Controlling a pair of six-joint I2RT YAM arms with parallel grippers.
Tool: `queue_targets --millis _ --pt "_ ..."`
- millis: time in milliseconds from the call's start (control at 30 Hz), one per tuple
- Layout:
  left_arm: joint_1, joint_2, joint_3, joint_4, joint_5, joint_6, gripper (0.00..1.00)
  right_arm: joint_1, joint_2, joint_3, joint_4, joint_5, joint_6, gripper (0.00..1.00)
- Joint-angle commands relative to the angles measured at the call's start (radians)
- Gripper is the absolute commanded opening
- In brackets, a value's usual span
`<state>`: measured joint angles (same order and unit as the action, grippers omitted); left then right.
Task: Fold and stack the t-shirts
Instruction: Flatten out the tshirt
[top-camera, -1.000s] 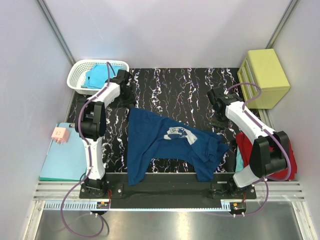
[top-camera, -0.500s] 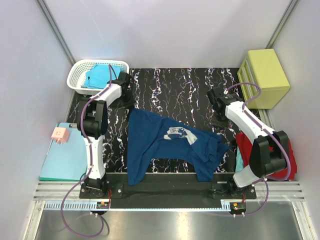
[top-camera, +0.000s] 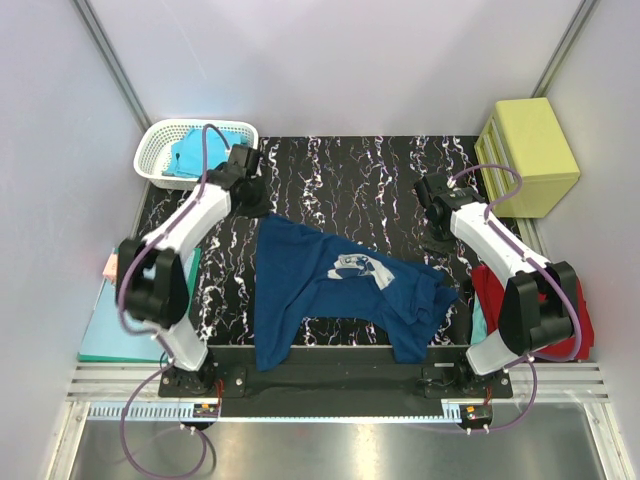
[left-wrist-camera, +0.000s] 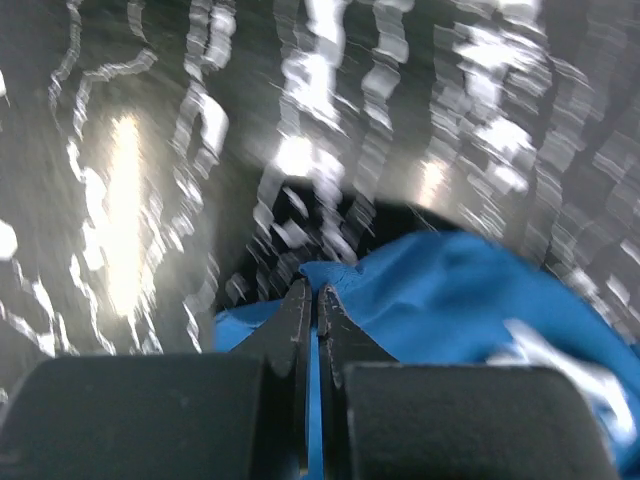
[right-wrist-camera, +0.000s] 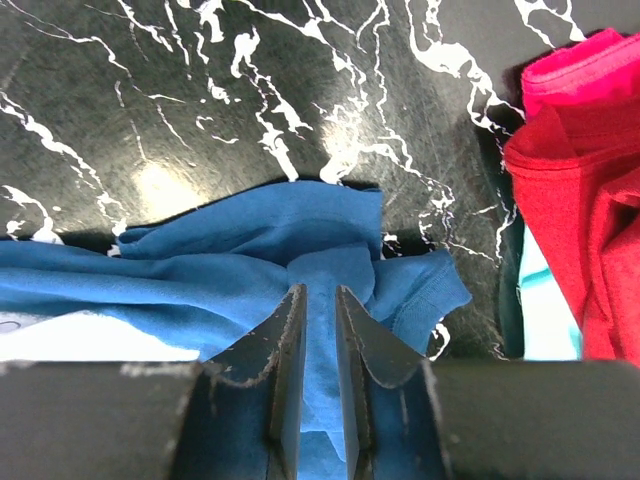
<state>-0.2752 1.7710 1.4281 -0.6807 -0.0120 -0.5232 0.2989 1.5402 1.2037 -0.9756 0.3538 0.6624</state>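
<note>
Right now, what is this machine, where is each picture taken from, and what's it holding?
It's a robot: a left arm and a right arm bolted to a table. The wide picture looks down from above; the other two come from cameras on the wrists. A navy shirt lies crumpled in the middle. The left gripper is shut on its far corner, and the right gripper hovers open near its other end. A turquoise shirt sits in a basket; a red shirt lies at right.

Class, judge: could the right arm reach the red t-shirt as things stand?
Probably yes: the red t-shirt lies bare close beside the right gripper, nothing between; and its jaws are open and empty.
</note>
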Motion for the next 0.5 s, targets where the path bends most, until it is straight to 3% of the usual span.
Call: queue_targets --millis 0,467 --pt "-0.088 -0.216 -0.112 -0.017 -0.031 -0.02 0.0 -0.001 -0.019 0.0 0.037 -0.012 0.006 0.24" --pt "-0.289 -0.594 -0.363 -0.289 -0.039 -0.123 0.0 -0.003 -0.017 -0.021 0.069 -0.052 0.009 0.23"
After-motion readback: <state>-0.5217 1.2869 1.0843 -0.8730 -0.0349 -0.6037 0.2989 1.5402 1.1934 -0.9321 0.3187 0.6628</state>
